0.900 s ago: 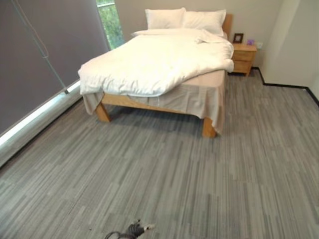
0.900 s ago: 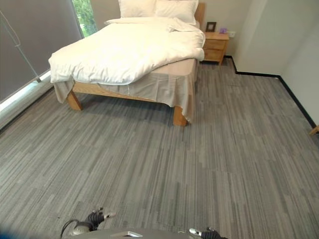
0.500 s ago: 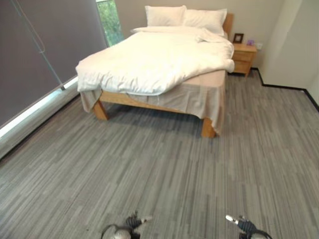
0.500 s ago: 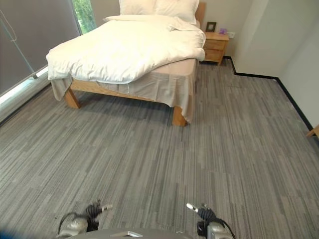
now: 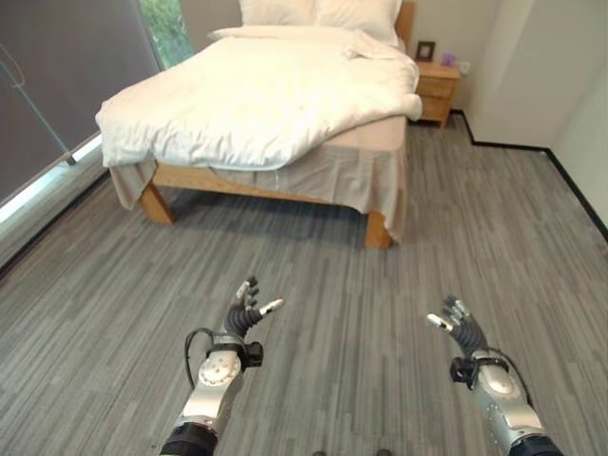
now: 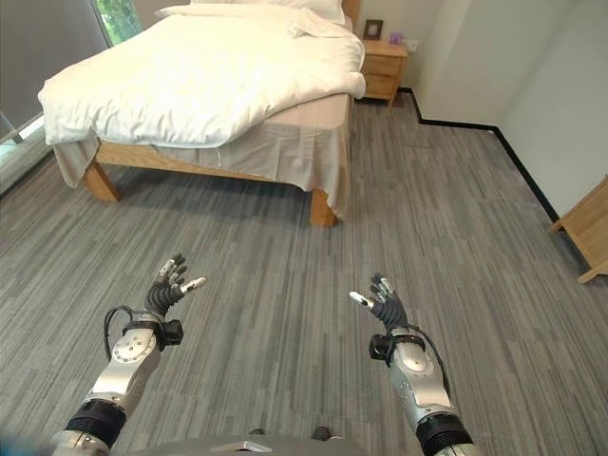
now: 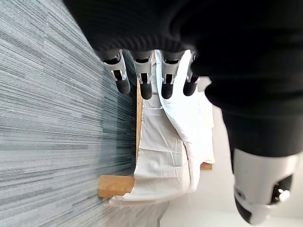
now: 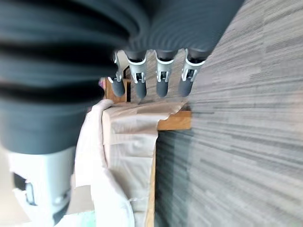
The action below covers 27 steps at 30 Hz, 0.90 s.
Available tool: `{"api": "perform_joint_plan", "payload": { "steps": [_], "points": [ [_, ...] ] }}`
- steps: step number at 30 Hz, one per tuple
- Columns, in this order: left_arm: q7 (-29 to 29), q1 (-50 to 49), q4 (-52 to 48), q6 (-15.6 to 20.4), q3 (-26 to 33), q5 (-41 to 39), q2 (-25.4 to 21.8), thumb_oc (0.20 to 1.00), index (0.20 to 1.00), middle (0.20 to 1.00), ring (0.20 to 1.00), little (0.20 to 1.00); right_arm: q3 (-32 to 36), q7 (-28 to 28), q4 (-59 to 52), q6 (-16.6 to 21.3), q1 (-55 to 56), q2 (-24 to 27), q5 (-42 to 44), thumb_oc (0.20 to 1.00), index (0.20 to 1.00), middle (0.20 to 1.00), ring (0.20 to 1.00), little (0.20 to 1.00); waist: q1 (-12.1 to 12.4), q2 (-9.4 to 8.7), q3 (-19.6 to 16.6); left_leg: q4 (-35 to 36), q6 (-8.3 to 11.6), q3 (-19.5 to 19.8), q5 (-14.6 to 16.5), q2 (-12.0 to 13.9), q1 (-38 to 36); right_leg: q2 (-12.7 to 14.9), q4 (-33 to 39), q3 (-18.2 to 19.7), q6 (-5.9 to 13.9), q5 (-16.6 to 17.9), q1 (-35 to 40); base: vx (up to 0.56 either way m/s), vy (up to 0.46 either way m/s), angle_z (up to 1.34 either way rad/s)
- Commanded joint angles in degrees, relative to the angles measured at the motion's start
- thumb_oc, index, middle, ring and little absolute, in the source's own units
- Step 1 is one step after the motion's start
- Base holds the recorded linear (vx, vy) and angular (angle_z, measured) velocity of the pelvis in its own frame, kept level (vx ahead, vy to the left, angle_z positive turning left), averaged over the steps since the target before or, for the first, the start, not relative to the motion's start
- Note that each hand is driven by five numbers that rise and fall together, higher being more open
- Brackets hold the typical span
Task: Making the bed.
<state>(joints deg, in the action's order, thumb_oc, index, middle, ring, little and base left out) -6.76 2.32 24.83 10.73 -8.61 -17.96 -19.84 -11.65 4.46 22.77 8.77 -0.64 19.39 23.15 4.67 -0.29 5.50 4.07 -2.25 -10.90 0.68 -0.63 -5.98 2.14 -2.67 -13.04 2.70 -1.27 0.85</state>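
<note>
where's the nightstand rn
In the eye views the nightstand stands at the far wall, right of the bed, beside the headboard end.

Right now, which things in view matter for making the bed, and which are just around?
For the job: rumpled white duvet; white pillows; beige bed skirt; wooden bed frame; left hand and right hand, both open.

Just around: wooden nightstand; dark picture frame; grey striped floor.
</note>
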Motion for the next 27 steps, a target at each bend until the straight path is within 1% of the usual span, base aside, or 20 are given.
{"api": "perform_joint_plan", "payload": {
  "steps": [1,3,4,5,9,10,13,16,17,20,23,24,27],
  "points": [
    [0.8,1.9,-3.1,2.9,0.5,-2.1,-0.9,1.000,1.000,1.000,1.000,1.000,-0.6,-1.8,-5.7,3.6,-1.4,1.3,-6.6,1.000,1.000,1.000,1.000,1.000,-0.6,-1.53,0.4,0.9,0.32,3.8,-1.9,-1.4,1.0,4.6,-8.5,5.6,5.61,2.7,-2.5,-0.03,0.082,-0.03],
    [1.6,2.4,-3.7,3.2,-0.5,-2.4,-0.6,1.000,1.000,1.000,1.000,1.000,-0.4,-2.2,-7.2,3.8,-0.2,1.7,-7.4,1.000,1.000,1.000,1.000,1.000,-1.7,-1.25,0.6,0.7,0.11,5.7,-1.9,-1.8,1.1,2.5,-9.4,10.6,5.29,1.9,-3.5,0.01,0.040,0.03],
    [1.6,2.4,-3.7,3.2,-0.5,-2.5,-0.6,1.000,1.000,1.000,1.000,1.000,-0.4,-2.2,-7.2,3.8,-0.1,1.7,-7.4,1.000,1.000,1.000,1.000,1.000,-1.7,-1.24,0.6,0.7,0.11,5.7,-1.9,-1.8,1.0,2.5,-9.5,10.6,5.28,1.8,-3.5,0.05,0.027,0.56],
    [1.9,3.0,-4.0,3.5,-0.9,-3.4,-0.1,1.000,1.000,1.000,1.000,1.000,0.0,-2.7,-8.3,3.9,1.3,1.9,-7.7,1.000,1.000,1.000,1.000,1.000,-2.3,-1.17,0.4,0.5,0.04,6.8,-1.7,-2.1,0.9,2.0,-8.7,13.0,4.82,1.0,-3.3,0.05,0.011,0.63],
    [2.2,3.1,-5.3,3.7,-1.4,-4.3,0.6,1.000,1.000,1.000,1.000,1.000,0.0,-3.2,-9.0,3.9,2.5,1.7,-8.8,1.000,1.000,1.000,1.000,1.000,-2.3,-1.45,-0.2,0.6,0.08,7.1,-1.4,-2.2,0.7,2.2,-6.1,11.8,4.52,0.9,-2.2,0.06,-0.039,0.33],
    [2.5,3.0,-6.5,3.8,-2.0,-2.7,0.3,1.000,1.000,1.000,1.000,1.000,-0.1,-3.6,-8.6,4.0,2.3,1.8,-8.1,1.000,1.000,1.000,1.000,1.000,-2.3,-1.73,-0.3,0.4,0.23,7.8,-1.3,-2.4,0.8,1.9,-3.8,12.4,4.42,1.4,-1.8,0.05,-0.059,0.21],
    [2.9,1.9,-7.7,3.8,-2.1,-1.4,0.4,1.000,1.000,1.000,1.000,1.000,-0.8,-4.2,-9.0,3.9,1.9,2.0,-8.4,1.000,1.000,1.000,1.000,1.000,-1.7,-1.97,-0.9,0.4,0.42,7.9,-1.0,-2.6,0.5,2.0,-1.4,12.0,4.34,1.5,-0.2,0.07,-0.048,0.15],
    [3.0,1.0,-8.1,3.4,-2.3,-1.6,0.9,1.000,1.000,1.000,1.000,1.000,-0.5,-4.0,-10.1,3.8,2.0,1.7,-7.5,1.000,1.000,1.000,1.000,1.000,-1.5,-1.99,-1.2,0.5,0.56,7.9,-1.0,-2.5,0.3,2.0,-0.8,11.3,4.33,1.5,0.4,0.07,-0.034,0.07],
    [3.3,0.2,-9.6,3.1,-2.5,-1.4,0.6,1.000,1.000,1.000,1.000,1.000,0.5,-3.7,-11.1,3.9,2.7,0.9,-5.3,1.000,1.000,1.000,1.000,1.000,-1.5,-1.95,-1.3,0.5,0.56,8.2,-0.8,-2.5,0.3,2.1,-0.6,10.8,4.34,1.4,0.6,0.05,-0.023,0.08],
    [2.9,-0.3,-9.9,3.0,-2.3,-0.5,0.4,1.000,1.000,1.000,1.000,1.000,0.9,-3.5,-11.3,3.8,3.1,0.0,-4.1,1.000,1.000,1.000,1.000,1.000,-1.5,-1.97,-1.4,0.5,0.53,8.4,-0.6,-2.6,0.3,2.2,-0.4,10.1,4.28,1.2,1.0,0.05,-0.018,0.07],
    [2.1,-0.6,-10.1,3.0,-1.4,-0.6,0.6,1.000,1.000,1.000,1.000,1.000,0.7,-3.6,-11.8,3.7,3.8,0.2,-4.8,1.000,1.000,1.000,1.000,1.000,-1.5,-2.04,-1.5,0.5,0.58,8.5,-0.5,-2.6,0.2,2.3,0.0,9.8,4.25,1.2,1.4,0.05,-0.016,0.04],
    [1.9,-1.1,-10.5,3.1,-0.5,-0.5,0.5,1.000,1.000,1.000,1.000,1.000,0.8,-3.9,-13.5,3.5,4.8,0.8,-6.6,1.000,1.000,1.000,1.000,1.000,-1.5,-2.10,-1.6,0.6,0.63,8.6,-0.4,-2.6,0.1,2.3,0.0,9.5,4.27,1.0,1.5,0.05,-0.009,0.00],
    [1.8,-1.2,-10.6,3.2,-0.2,0.1,0.3,1.000,1.000,1.000,1.000,1.000,1.4,-3.7,-13.5,3.5,5.2,0.7,-6.7,1.000,1.000,1.000,1.000,1.000,-1.6,-2.05,-1.7,0.7,0.67,8.6,-0.4,-2.6,0.1,2.3,0.0,9.4,4.25,0.9,1.7,0.05,-0.002,0.00]
  ]
}}
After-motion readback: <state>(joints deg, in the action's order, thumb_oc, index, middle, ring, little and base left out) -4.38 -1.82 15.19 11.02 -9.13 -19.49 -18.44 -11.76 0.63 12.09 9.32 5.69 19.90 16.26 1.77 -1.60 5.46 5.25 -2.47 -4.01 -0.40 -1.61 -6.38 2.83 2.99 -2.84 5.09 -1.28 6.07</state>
